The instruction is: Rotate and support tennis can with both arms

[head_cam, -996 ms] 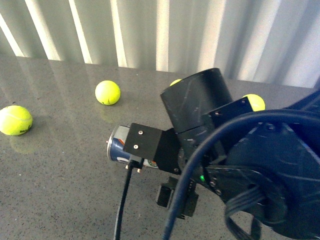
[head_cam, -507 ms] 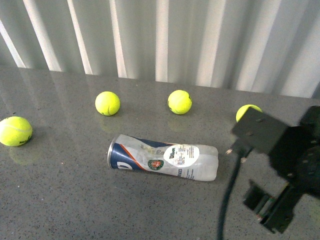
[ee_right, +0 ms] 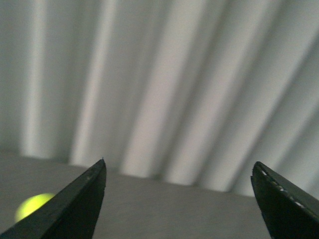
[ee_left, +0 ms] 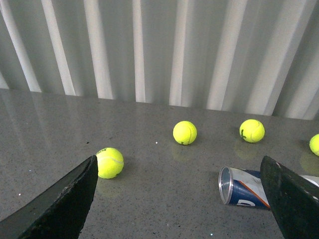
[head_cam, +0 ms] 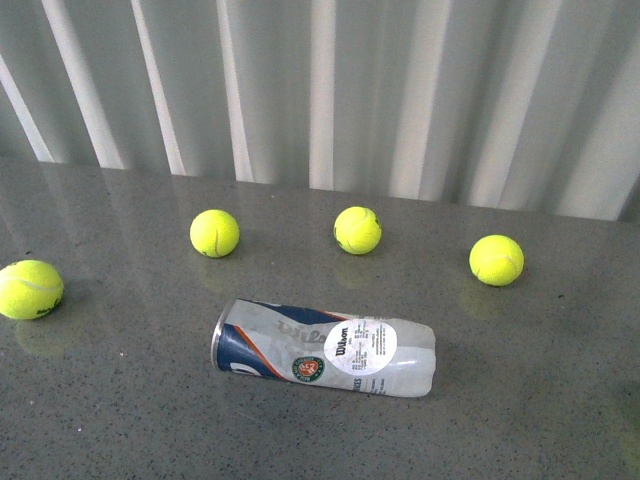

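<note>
While left pincer (ee_left: 178, 158) and right pincer (ee_right: 179, 162) gape, tennis can (head_cam: 325, 347) lies flat, balls (head_cam: 215, 233) nearby

The tennis can (head_cam: 325, 348) lies on its side mid-table (head_cam: 120, 420), metal rim toward the left edge, with four tennis balls (head_cam: 357, 230) spread behind it toward the far edge, none touching it.

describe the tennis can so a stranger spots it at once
On the grey speckled table, look nearer than the four yellow tennis balls. The clear plastic tube with a navy label lies on its side, the only long thing there.
</note>
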Robot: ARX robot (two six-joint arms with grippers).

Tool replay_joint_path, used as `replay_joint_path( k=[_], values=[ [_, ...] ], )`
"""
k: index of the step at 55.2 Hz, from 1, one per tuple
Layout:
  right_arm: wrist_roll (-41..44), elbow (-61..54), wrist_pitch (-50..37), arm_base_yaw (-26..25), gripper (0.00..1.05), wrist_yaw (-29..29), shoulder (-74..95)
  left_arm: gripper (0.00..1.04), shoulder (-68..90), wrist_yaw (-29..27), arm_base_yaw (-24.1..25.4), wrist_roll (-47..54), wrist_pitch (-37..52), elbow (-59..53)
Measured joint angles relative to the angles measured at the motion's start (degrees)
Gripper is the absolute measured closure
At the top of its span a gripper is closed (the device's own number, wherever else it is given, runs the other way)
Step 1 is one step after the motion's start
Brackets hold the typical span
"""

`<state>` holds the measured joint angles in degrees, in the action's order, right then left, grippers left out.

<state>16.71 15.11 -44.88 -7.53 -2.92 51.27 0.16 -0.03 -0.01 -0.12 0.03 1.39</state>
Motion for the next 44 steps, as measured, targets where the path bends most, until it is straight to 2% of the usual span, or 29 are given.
replay_joint_path(
  k=[2, 5, 15, 23, 44],
  values=[
    [-5.7, -1.0, 8.9, 2.2, 0.28, 3.4, -5.4, 0.07, 0.0, 0.1, 0.0, 0.0, 0.0, 0.0],
    [-10.6, -3.7, 15.9, 6.1, 0.41, 3.2, -10.6, 0.07, 0.0, 0.0, 0.0, 0.0, 0.0, 0.0],
    [-15.3, -8.0, 18.2, 7.3, 0.8, 3.0, -16.9, 0.07, 0.0, 0.0, 0.0, 0.0, 0.0, 0.0],
    [-15.7, -9.8, 19.7, 7.3, 1.02, 3.0, -20.3, 0.07, 0.0, 0.0, 0.0, 0.0, 0.0, 0.0],
    [-16.0, -12.8, 25.3, 7.4, 1.01, 3.0, -29.1, 0.07, 0.0, 0.0, 0.0, 0.0, 0.0, 0.0]
  ],
)
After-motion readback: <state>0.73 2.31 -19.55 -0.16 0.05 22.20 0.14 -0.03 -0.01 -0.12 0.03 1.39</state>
